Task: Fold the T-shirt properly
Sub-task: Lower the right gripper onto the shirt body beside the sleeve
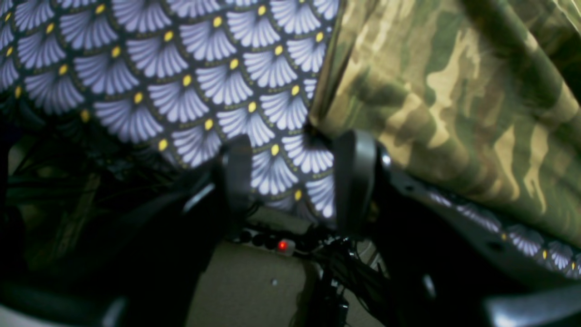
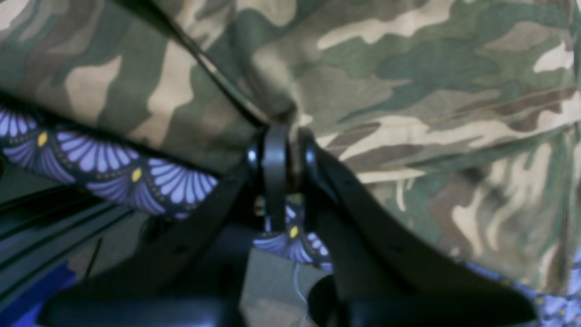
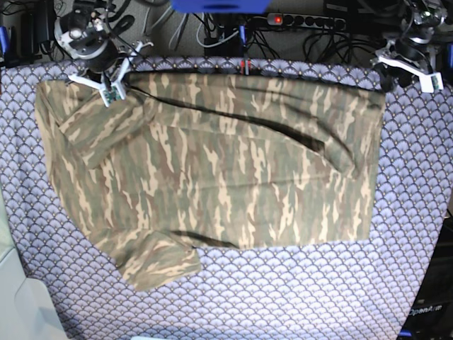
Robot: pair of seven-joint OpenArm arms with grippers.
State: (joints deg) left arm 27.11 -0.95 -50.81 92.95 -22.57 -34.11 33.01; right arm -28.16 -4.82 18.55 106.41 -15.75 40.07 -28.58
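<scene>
Camouflage T-shirt [image 3: 212,163] flat, right fingers [image 2: 277,150] pinching edge

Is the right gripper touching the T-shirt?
Touching. The right wrist view shows the right gripper with jaws shut, pinching a fold of the T-shirt.

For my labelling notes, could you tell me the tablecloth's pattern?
Purple-grey fan scales with yellow dots on the tablecloth, clearest in the left wrist view.

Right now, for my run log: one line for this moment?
right gripper: shut on T-shirt edge | left gripper: open over tablecloth
</scene>
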